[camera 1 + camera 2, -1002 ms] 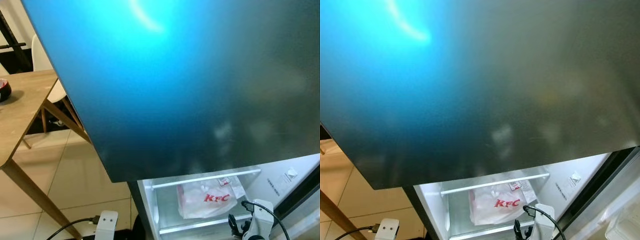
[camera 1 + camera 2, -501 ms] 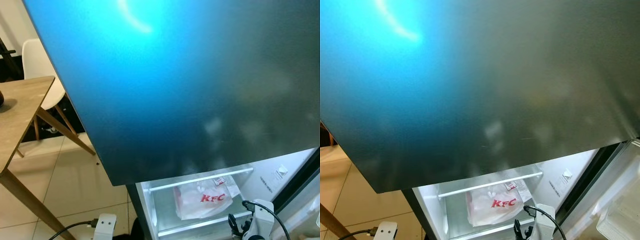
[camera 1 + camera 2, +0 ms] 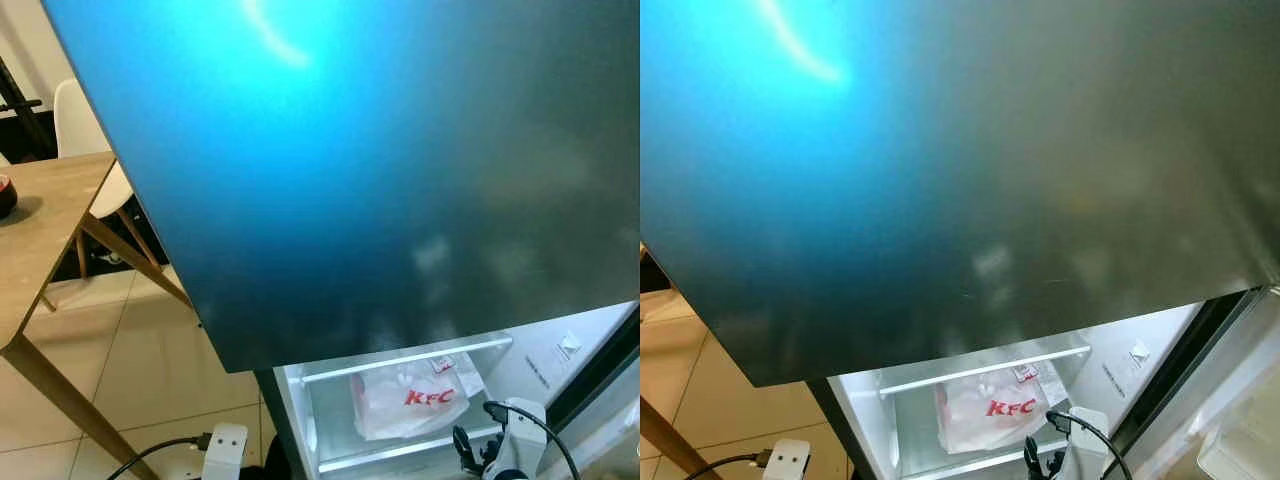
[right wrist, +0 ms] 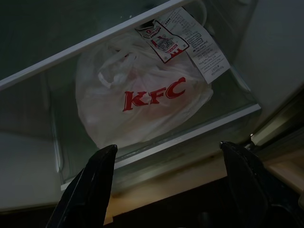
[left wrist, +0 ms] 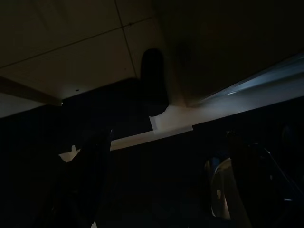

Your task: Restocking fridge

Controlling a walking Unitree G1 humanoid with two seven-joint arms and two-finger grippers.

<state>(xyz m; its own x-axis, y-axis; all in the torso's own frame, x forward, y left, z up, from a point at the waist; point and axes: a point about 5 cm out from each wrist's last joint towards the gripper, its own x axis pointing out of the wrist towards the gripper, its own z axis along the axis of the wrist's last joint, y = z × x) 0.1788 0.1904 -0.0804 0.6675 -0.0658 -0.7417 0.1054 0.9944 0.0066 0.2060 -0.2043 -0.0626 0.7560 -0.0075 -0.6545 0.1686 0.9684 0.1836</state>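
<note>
The broad dark fridge door looks like smooth brushed metal with a soft blue sheen. The white KFC bag is thin, crinkled, slightly glossy plastic with paper receipts, lying on a clear glass shelf. The table is matt pale wood; the floor tiles are glossy beige.

Head eyes look down past the fridge door — sharing the KFC bag with the close right wrist view.

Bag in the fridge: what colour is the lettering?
Red, on a white plastic bag; clearest in the right wrist view.
</note>
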